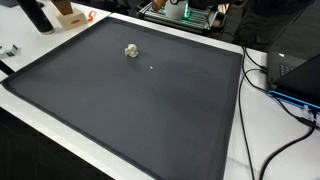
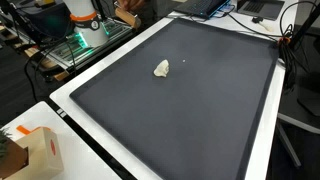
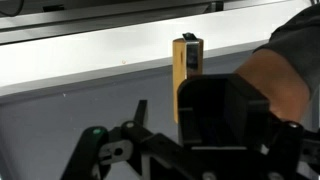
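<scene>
Wrist cam: the black gripper (image 3: 178,135) filled the bottom of the view, v. close. I couldn't tell if its jaws were apart or pinched.

Just past it, at 12 o'clock, a person's hand held up a tall tan wooden block w/ a dark top (image 3: 186,75). It was in the air beside the table, off the flat dark grey mat (image 3: 60,120), by the white table strip (image 3: 90,60). Its foot hid behind the gripper. At 3 o'clock was the person's bare forearm, w/ a grey sleeve above it.

Risk, I think: the block was thin & tall, so an off-centre bump from a finger could knock it in the person's hand.

Its long side ran straight up, 6 to 12 o'clock, dark end on top.

In both ext. views a small crumpled white lump (image 1: 131,50) (image 2: 162,68) lay on the mat, well apart from its edges.
</scene>
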{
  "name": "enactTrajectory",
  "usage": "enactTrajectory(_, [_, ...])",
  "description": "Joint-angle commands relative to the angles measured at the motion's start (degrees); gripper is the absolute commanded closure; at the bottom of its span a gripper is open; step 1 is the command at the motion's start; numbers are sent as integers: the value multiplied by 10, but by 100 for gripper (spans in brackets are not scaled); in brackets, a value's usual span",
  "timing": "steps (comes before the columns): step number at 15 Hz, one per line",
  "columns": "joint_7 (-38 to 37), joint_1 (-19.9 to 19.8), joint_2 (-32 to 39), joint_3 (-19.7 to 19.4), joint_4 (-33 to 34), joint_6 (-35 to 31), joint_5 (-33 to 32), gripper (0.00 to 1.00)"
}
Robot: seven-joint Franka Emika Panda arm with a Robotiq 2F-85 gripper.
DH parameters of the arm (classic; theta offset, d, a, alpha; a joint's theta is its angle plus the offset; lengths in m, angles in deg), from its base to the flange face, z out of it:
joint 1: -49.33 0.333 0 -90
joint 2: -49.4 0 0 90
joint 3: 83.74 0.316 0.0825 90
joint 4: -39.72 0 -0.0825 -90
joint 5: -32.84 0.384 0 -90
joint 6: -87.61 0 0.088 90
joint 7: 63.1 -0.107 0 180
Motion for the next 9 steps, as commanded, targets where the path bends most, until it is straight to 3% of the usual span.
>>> enactTrajectory(1, [5,-9,1,8,1,2,4,25])
enactTrajectory(2, [5,-10,2,9,2,3,3,25])
enactTrajectory(9, [4,-12,2,14,5,3,-1,76])
